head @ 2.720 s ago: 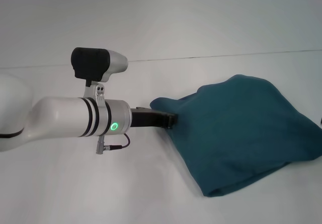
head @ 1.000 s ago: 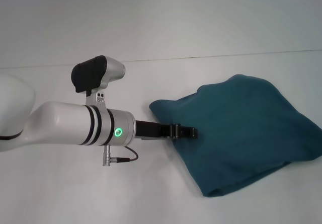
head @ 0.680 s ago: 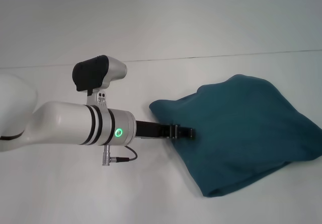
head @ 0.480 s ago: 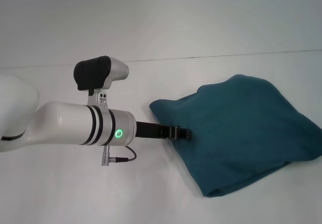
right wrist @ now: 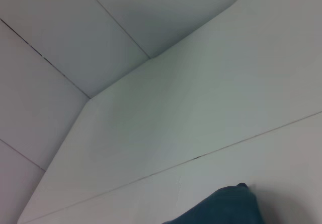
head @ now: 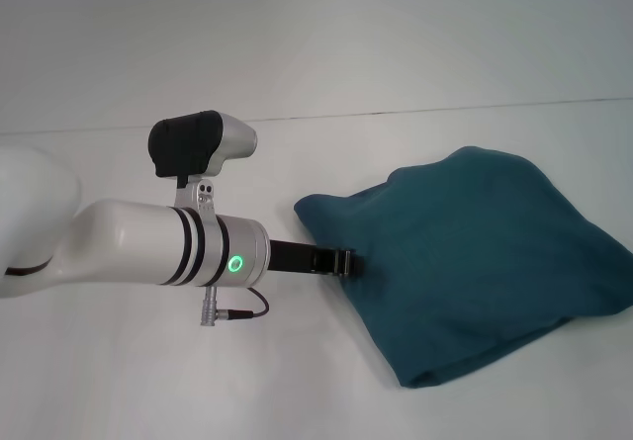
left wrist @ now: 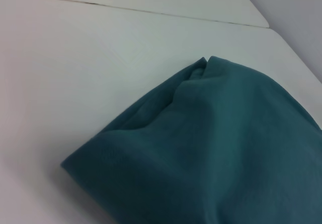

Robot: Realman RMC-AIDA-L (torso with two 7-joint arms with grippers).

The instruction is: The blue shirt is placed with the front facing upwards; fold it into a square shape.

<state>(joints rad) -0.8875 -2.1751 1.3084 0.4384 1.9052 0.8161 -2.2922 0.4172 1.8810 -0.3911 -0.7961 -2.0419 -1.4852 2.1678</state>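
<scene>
Your left hand [head: 348, 263] has retreated to the blue shirt [head: 475, 262] edge, grip state unclear; limp cloth, so pinch its corner.

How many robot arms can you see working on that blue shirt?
1. The left arm reaches in from the left, its gripper at the near-left edge of the blue shirt. The right arm is out of sight.
</scene>
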